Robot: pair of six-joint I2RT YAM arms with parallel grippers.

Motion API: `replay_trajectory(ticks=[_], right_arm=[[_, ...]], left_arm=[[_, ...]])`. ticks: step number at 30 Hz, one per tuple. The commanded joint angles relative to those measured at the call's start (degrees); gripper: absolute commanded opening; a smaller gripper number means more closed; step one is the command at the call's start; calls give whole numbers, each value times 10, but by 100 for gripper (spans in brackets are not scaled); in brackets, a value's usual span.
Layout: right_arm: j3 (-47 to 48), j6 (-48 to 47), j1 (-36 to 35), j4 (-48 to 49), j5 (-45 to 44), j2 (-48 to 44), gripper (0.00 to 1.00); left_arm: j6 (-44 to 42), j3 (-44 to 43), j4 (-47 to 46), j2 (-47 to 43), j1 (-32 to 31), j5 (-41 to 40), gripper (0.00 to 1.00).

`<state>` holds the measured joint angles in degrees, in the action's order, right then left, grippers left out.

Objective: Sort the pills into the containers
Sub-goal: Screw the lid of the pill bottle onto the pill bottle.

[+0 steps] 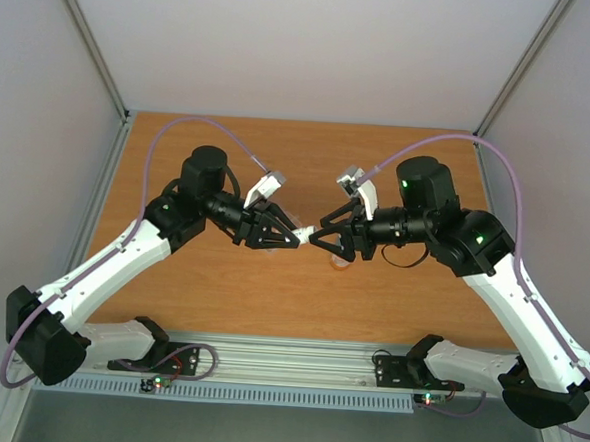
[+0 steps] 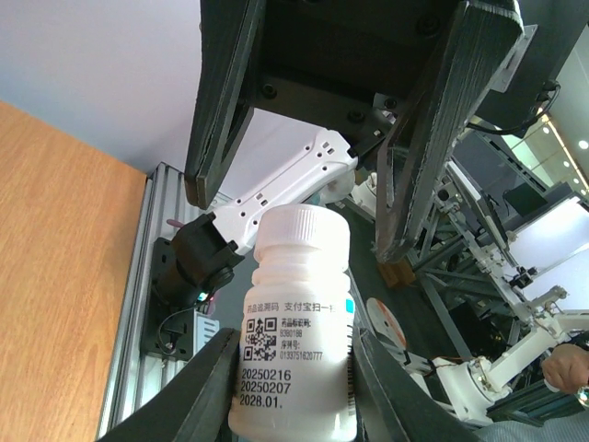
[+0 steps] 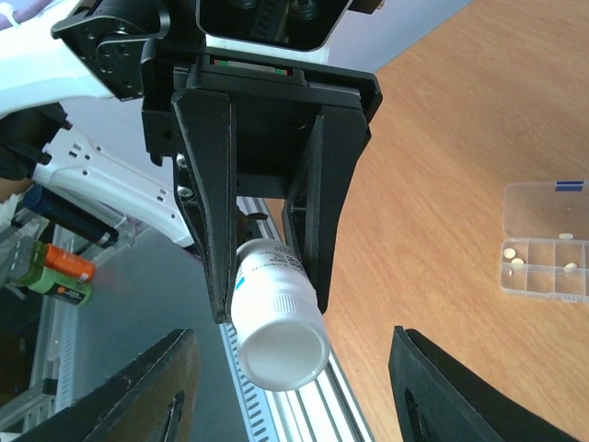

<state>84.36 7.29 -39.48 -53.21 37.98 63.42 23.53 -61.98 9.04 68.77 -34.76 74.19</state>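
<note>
A white pill bottle (image 2: 294, 322) with a printed label and its white cap on hangs above the table between the two arms. My left gripper (image 2: 294, 391) is shut on its body, and the top view shows that left gripper (image 1: 296, 238) mid-table. My right gripper (image 3: 293, 345) faces the capped end of the bottle (image 3: 276, 318); its jaws stand open on either side of the cap without touching it. From above, the right gripper (image 1: 315, 238) meets the left tip to tip. The clear pill box (image 3: 545, 244) lies on the wood, lid open, with several pale pills (image 3: 517, 262) in its containers.
The wooden table (image 1: 271, 290) is walled by white panels at the back and sides. An aluminium rail (image 1: 296, 366) with both arm bases runs along the near edge. A faint clear shape (image 1: 341, 263) lies on the wood under my right gripper.
</note>
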Motion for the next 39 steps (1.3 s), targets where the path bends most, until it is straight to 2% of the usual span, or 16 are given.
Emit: replay_trajectory(ticks=[1, 25, 35, 39], right_arm=[[-3, -13, 1, 4, 10, 3, 57], [-9, -9, 1, 14, 28, 8, 50], [-13, -8, 2, 18, 34, 11, 45], [-13, -8, 1, 18, 36, 11, 40]], left_arm=[[-8, -18, 2, 7, -4, 13, 0], [-12, -21, 11, 7, -5, 15, 0], [-13, -21, 12, 6, -7, 17, 0], [-14, -21, 13, 6, -7, 18, 0]])
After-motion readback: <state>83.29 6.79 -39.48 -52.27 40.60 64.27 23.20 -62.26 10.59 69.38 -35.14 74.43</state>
